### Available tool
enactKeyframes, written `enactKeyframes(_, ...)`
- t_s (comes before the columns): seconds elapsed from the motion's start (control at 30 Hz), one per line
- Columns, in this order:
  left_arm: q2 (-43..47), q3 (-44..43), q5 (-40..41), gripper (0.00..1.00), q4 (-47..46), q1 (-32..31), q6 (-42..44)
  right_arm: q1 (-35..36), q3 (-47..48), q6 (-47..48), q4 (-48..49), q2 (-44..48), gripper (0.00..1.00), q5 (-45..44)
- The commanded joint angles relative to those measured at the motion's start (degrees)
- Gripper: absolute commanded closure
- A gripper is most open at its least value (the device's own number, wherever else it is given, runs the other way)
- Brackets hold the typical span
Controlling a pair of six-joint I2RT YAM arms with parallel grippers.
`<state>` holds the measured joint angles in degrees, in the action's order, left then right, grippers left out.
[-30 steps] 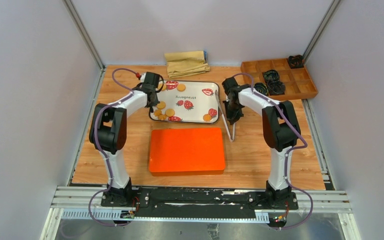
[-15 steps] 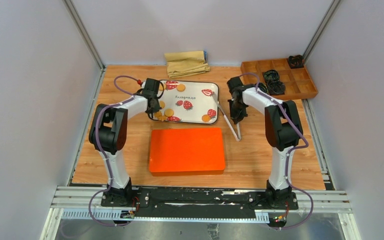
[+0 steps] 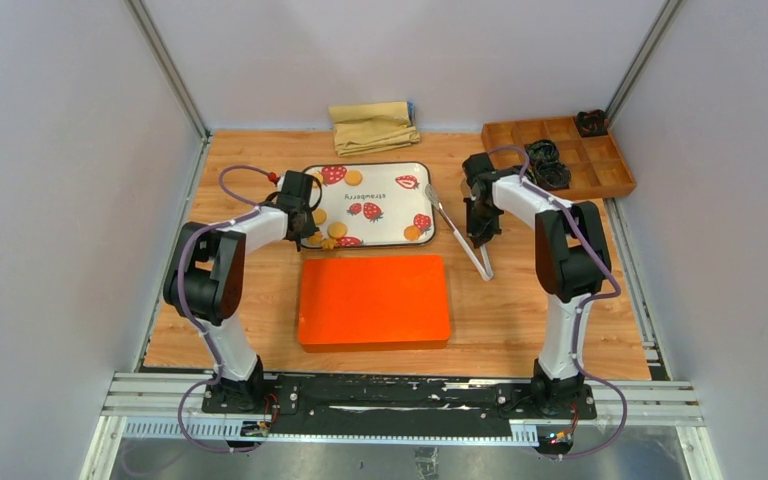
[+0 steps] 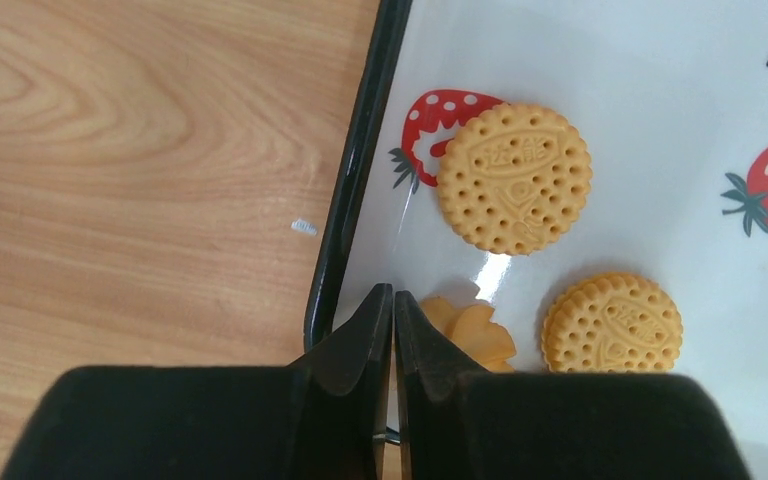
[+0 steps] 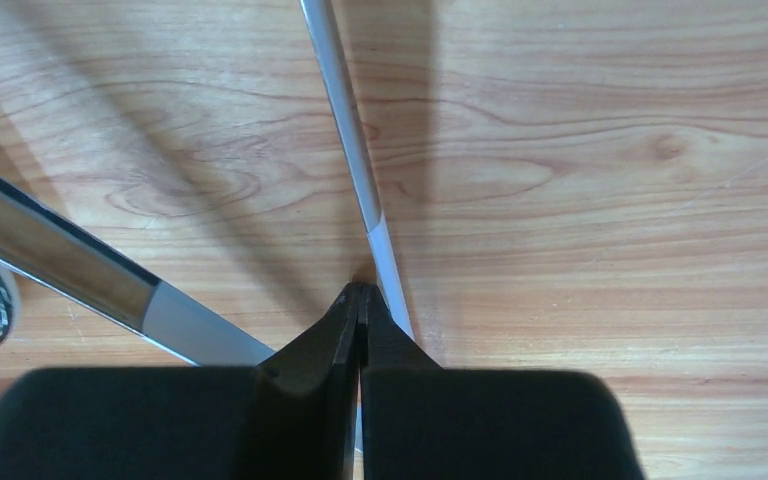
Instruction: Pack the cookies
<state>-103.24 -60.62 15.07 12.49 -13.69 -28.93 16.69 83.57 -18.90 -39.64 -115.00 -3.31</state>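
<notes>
Several golden-orange cookies (image 3: pixel 337 230) lie on the white strawberry tray (image 3: pixel 390 222). My left gripper (image 3: pixel 304 234) is shut and empty at the tray's near-left corner. In the left wrist view its tips (image 4: pixel 393 296) sit just inside the tray's black rim (image 4: pixel 355 180), beside a flower-shaped cookie, with whole cookies (image 4: pixel 514 178) further in. My right gripper (image 3: pixel 480 235) is shut, right of the tray. Its tips (image 5: pixel 360 291) rest against one arm of the metal tongs (image 5: pixel 352 150), which passes under the fingers. No black cookies show.
An orange box (image 3: pixel 374 300) lies in front of the tray. The tongs (image 3: pixel 460 232) lie slanted between tray and right arm. A wooden compartment box (image 3: pixel 600 168) with dark crinkled cups stands at the back right. A folded beige cloth (image 3: pixel 373 125) is at the back.
My left gripper has moved toward me along the tray's left edge, and the tray has turned slightly. My right gripper moved right, and the tongs swung with it.
</notes>
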Motion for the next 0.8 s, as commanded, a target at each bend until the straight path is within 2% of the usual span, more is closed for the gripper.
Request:
enactKeyframes(0.0,1.5,4.6,-0.8,0.88,4.2,-0.4,0.0,-1.7,-4.1,-1.7,-2.0,0.4,1.0,-3.8)
enactKeyframes(0.37,3.4,4.5,-0.9,0.89,4.8,-1.1,0.7,-1.7,-8.9,-2.6,0.7,2.5,1.0,-1.4)
enactKeyframes(0.77,6.4,-2.3,1.2,0.86,5.7,-1.5,1.1,-0.3,-5.7,-0.9,5.2,8.3,1.0,-0.5)
